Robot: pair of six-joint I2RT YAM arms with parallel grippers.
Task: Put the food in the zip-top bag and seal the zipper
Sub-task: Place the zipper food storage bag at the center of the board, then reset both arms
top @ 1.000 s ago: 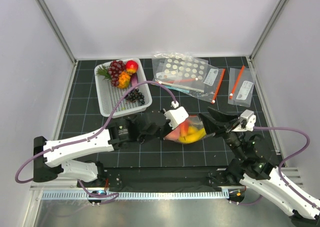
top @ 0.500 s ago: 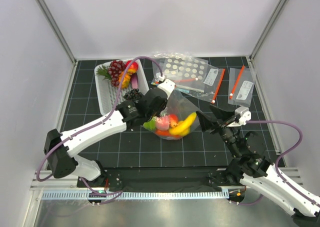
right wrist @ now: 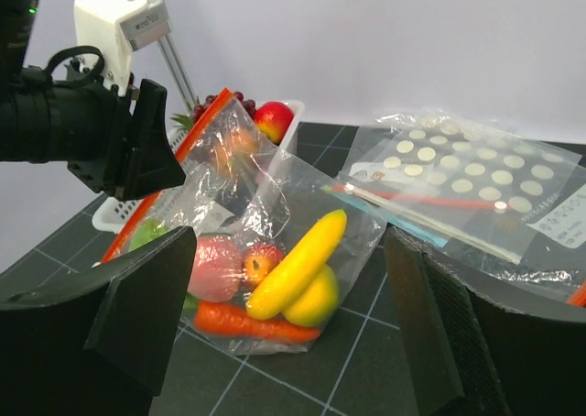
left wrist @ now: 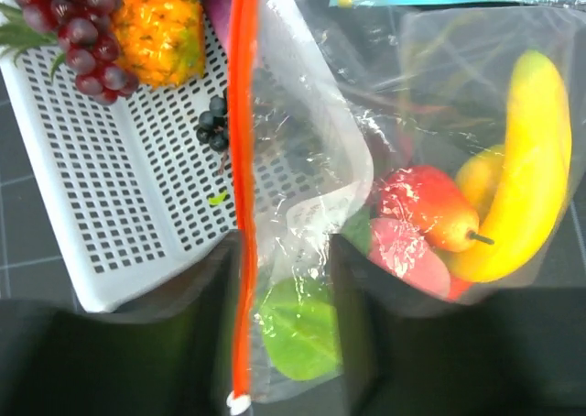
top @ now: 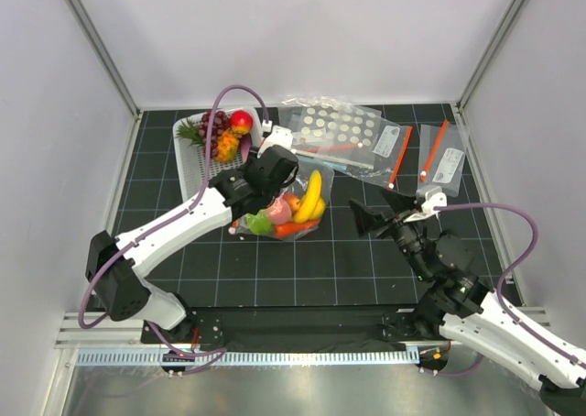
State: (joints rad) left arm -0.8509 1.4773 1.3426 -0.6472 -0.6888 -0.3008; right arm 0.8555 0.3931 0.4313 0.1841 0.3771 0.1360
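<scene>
Black gridded matting (top: pixel 302 279) covers the table, and on it we begin at the left gripper (left wrist: pixel 284 288), whose fingers are parted at the mouth edge of the zip-top bag (right wrist: pixel 275 191), with the zipper (left wrist: pixel 241 159) running straight out between them. Just past its fingertips we see the food gathered at the bottom of the bag: a green piece (left wrist: pixel 298 329) nearest the fingers, then a pink peach (left wrist: pixel 403 251) touching a small red piece (left wrist: pixel 426 205), and the yellow banana (left wrist: pixel 531 178) farthest out, with an orange carrot (right wrist: pixel 243 322) lying lowest, against the matting. Whether the zipper is closed along its length we cannot tell. On the far side of the zipper from the food we find a white slotted basket (left wrist: pixel 119 205) holding grapes (left wrist: pixel 64 31). The right gripper (top: pixel 359 219) is spread wide and holds nothing; the bag stands straight ahead of its fingers, apart from them, and a dotted bag (right wrist: pixel 467 182) lies farther off to its right.
</scene>
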